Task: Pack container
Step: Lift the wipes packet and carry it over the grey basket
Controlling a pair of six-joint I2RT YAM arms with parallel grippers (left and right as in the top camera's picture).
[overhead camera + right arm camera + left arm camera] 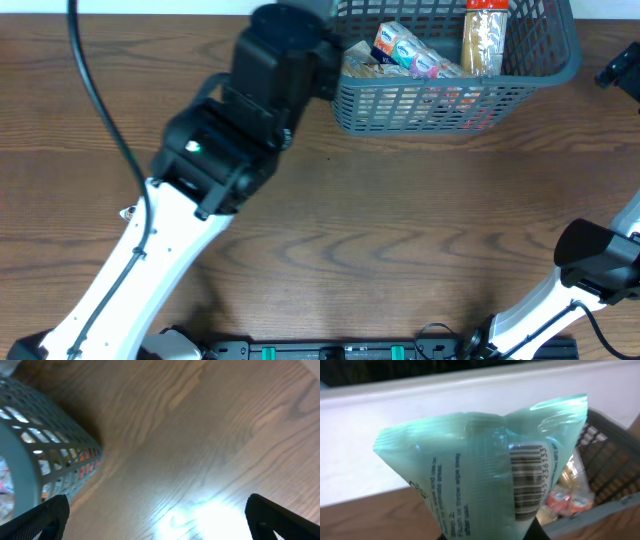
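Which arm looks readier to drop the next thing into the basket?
Left. The left gripper holds a teal packet beside the basket; the right gripper hangs open and empty over the table.

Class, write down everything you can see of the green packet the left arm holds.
The packet is glossy, translucent mint-green plastic, crinkled along its top edge. A barcode and sideways printed instructions show on its face. Pinched at its narrow lower end by the left claw, it widens upward. The grey container sits behind it, to the right.
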